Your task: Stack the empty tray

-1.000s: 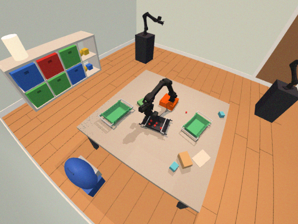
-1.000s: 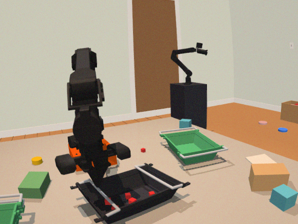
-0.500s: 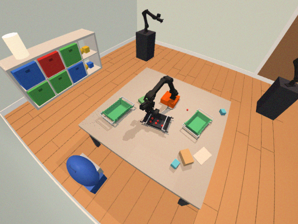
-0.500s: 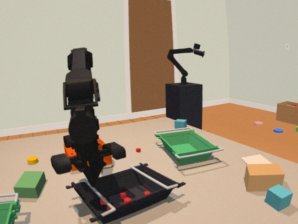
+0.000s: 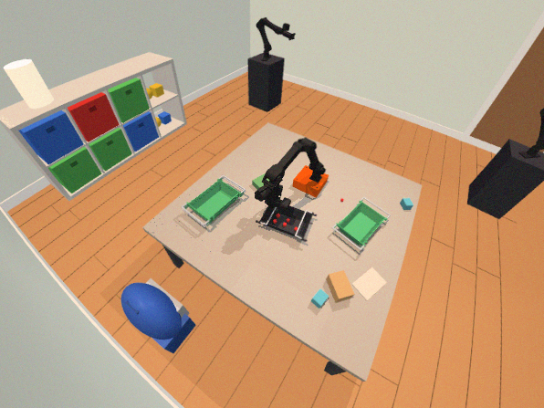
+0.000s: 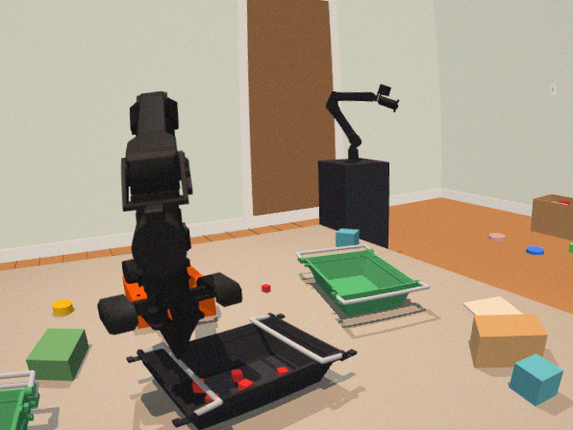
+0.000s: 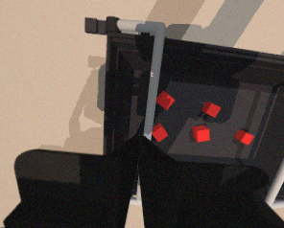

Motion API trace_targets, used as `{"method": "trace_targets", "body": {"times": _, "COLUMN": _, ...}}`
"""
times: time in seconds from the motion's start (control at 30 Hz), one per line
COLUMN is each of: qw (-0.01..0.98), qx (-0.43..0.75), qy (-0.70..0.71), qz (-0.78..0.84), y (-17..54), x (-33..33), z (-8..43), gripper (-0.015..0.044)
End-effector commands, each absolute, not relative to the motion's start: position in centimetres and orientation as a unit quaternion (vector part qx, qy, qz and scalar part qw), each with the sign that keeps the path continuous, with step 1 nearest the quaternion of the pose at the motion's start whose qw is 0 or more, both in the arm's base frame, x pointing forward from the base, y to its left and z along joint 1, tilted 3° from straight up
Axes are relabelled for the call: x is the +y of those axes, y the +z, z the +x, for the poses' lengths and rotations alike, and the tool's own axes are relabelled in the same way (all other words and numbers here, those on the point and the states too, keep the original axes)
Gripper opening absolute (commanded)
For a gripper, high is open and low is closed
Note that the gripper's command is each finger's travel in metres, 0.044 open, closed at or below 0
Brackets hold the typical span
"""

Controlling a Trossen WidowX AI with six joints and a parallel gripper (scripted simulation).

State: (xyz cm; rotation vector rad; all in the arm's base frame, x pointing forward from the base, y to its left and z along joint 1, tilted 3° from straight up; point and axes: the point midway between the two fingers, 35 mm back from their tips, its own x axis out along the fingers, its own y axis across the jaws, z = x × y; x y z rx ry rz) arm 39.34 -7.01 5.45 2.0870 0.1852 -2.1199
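Observation:
The loaded black tray [image 5: 283,232] [image 6: 269,394] [image 7: 216,62] holds several small red blocks [image 6: 236,375] [image 7: 201,133]. Its left bar [image 5: 268,216] [image 6: 194,376] [image 7: 154,91] and right bar [image 5: 301,224] [image 6: 292,342] [image 7: 276,184] both lie in across its top. My gripper [image 5: 276,207] [image 6: 179,355] [image 7: 138,141] is shut, its tips together at the middle of the left bar; the bar does not show held between them. Two empty green trays stand apart from it, one at the left [image 5: 214,201] [image 6: 12,408] and one at the right [image 5: 360,224] [image 6: 361,283], their bars swung out.
An orange box [image 5: 305,180] stands by the arm's base, a green block [image 5: 259,182] [image 6: 58,352] behind the black tray. A loose red block [image 5: 341,200] [image 6: 265,288] lies between the box and right green tray. A tan block [image 5: 340,286] [image 6: 509,341] and cyan block [image 5: 319,298] [image 6: 535,379] stand farther right.

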Motion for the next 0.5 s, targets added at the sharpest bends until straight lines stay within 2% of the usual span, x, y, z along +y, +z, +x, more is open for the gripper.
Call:
{"method": "trace_targets", "body": {"times": 0.0, "qw": 0.08, "qx": 0.062, "qy": -0.709, "qz": 0.698, "y": 5.5, "x": -7.0, "z": 39.3, "gripper": 0.0}}
{"method": "trace_targets", "body": {"times": 0.1, "qw": 0.08, "qx": 0.062, "qy": -0.709, "qz": 0.698, "y": 5.5, "x": -7.0, "z": 39.3, "gripper": 0.0}}
{"method": "trace_targets", "body": {"times": 0.33, "qw": 0.08, "qx": 0.062, "qy": -0.709, "qz": 0.698, "y": 5.7, "x": -7.0, "z": 39.4, "gripper": 0.0184}}
{"method": "trace_targets", "body": {"times": 0.47, "qw": 0.08, "qx": 0.062, "qy": -0.709, "qz": 0.698, "y": 8.5, "x": -7.0, "z": 39.6, "gripper": 0.0289}}
